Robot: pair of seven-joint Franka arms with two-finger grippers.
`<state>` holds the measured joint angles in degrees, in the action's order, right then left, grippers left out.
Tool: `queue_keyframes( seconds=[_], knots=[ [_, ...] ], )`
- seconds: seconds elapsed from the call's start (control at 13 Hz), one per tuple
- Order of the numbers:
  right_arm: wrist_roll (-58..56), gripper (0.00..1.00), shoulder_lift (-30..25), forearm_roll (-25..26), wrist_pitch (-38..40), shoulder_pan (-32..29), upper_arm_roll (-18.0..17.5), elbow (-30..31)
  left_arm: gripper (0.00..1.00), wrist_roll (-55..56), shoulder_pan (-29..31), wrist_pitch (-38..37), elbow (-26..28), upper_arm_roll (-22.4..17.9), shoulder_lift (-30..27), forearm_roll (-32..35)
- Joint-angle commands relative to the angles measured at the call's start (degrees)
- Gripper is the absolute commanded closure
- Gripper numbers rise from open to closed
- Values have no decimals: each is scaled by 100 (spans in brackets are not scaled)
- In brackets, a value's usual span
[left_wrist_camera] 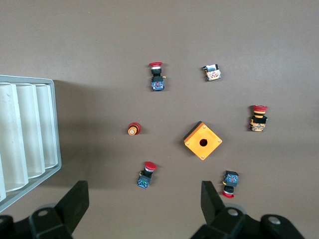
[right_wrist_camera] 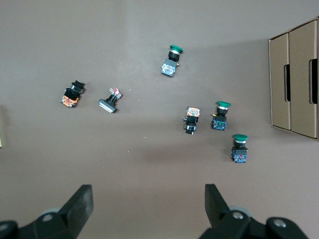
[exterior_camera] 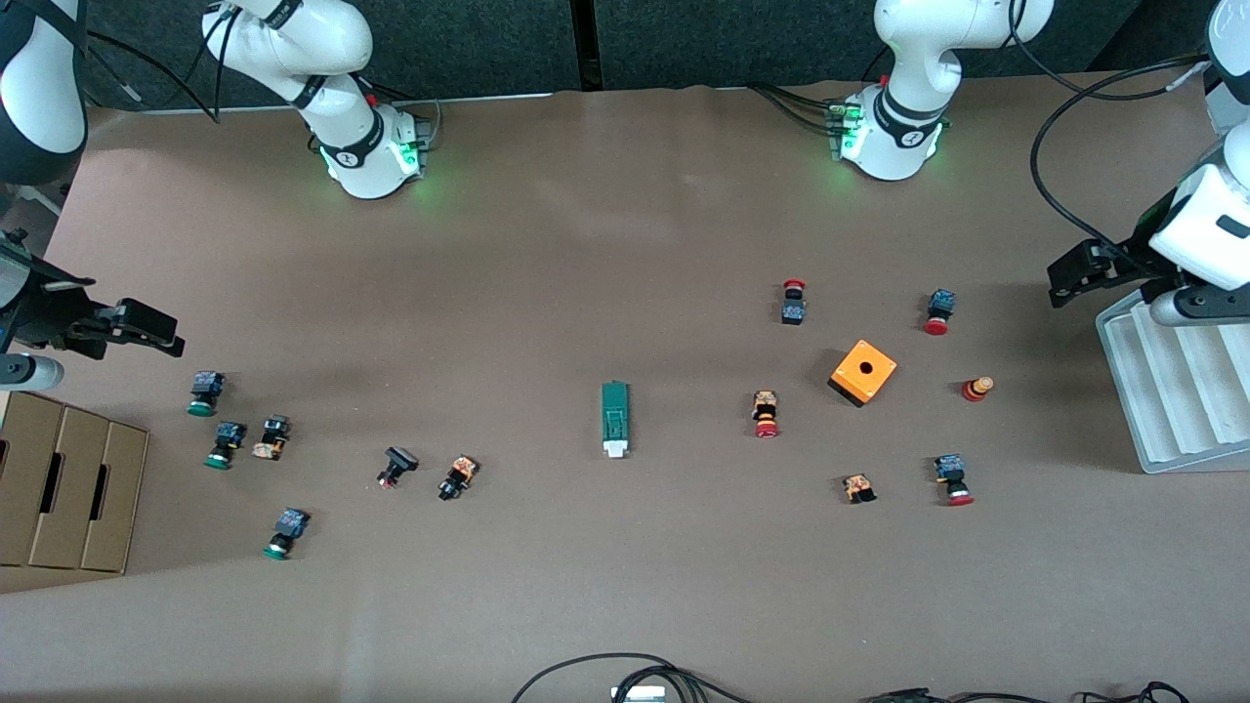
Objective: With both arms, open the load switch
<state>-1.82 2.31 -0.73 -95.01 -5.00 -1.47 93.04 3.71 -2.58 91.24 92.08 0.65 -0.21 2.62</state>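
Note:
The load switch (exterior_camera: 615,418), a narrow dark-green block with a white piece at its end nearer the front camera, lies flat in the middle of the table. It shows in neither wrist view. My left gripper (exterior_camera: 1066,278) hangs open over the left arm's end of the table, beside the white tray, and in the left wrist view the left gripper (left_wrist_camera: 144,201) holds nothing. My right gripper (exterior_camera: 164,337) hangs open over the right arm's end, above the green push buttons, and in the right wrist view the right gripper (right_wrist_camera: 148,201) is empty too. Both are well away from the switch.
An orange cube box (exterior_camera: 863,372) with a hole sits among several red push buttons (exterior_camera: 766,414) toward the left arm's end. Green push buttons (exterior_camera: 224,444) and small black parts (exterior_camera: 395,466) lie toward the right arm's end. A white ridged tray (exterior_camera: 1172,410) and a cardboard box (exterior_camera: 68,483) stand at the table's ends.

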Motion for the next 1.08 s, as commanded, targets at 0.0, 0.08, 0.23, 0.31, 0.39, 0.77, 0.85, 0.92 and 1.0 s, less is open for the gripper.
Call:
queue_keyframes(
  seconds=[0.0,0.08,0.23,0.31,0.39,0.77,0.85,0.92,1.0],
  knots=[
    [-38,0,-38,20,35,-36,-11,3,1,-37,-14,-133,-164,-3,73,55],
    [-21,0,-47,20,35,-36,-11,3,1,-46,-23,-133,-164,-3,73,55],
    [-3,0,-29,20,35,-36,-11,-32,1,-37,-23,-133,-172,-3,73,55],
    [15,0,-20,20,35,-36,-3,-32,1,-20,-23,-133,-164,-3,73,55],
    [15,0,-20,20,44,-36,-11,-32,1,-54,-14,-133,-172,-3,73,55],
    [-11,0,-38,20,44,-27,-11,-41,1,-11,-23,-133,-173,-3,73,29],
    [-20,0,-47,20,44,-27,-11,-41,1,24,-40,-133,-173,5,73,20],
    [-29,0,-55,20,61,-18,-11,-41,1,33,-49,-133,-181,14,82,11],
    [-20,0,-55,-6,79,-18,-20,-49,1,77,-67,-133,-173,32,73,-7]
  ],
)
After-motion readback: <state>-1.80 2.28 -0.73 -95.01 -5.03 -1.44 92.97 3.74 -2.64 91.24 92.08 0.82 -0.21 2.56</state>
